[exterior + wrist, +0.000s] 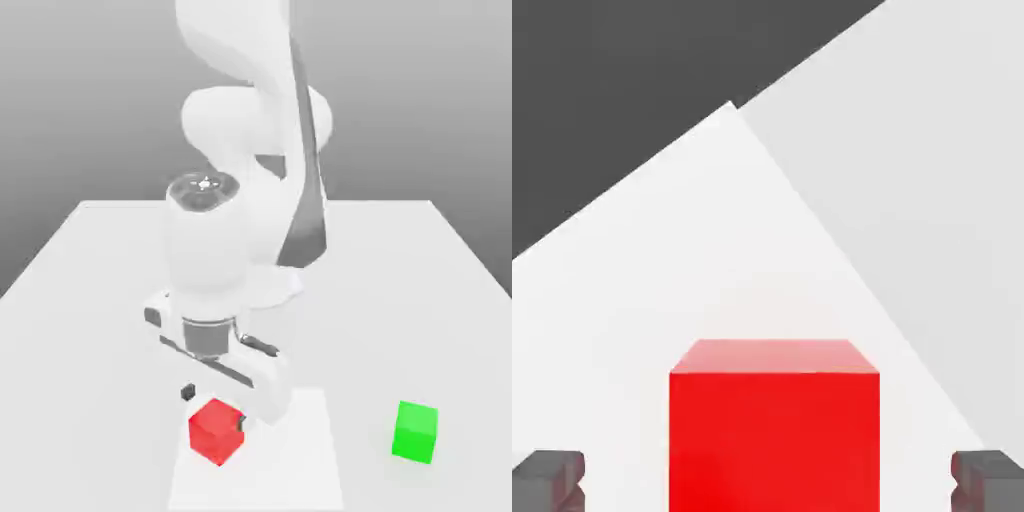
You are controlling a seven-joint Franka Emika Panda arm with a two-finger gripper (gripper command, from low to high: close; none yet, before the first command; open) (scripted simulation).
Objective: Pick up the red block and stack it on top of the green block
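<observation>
Smooth, glossy red cube (774, 440)

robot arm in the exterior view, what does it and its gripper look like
The arm is glossy white with rounded, tube-like segments, a dark grey panel along one upper link and a dark grey band at the wrist. The gripper has a white, elongated, round-ended body with a dark stripe along its side and small, dark, blocky fingertips.

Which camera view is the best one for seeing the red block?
The hand view: there the red block is large, between the open fingers. The exterior view shows it smaller, on the white sheet, partly behind a fingertip.
</observation>
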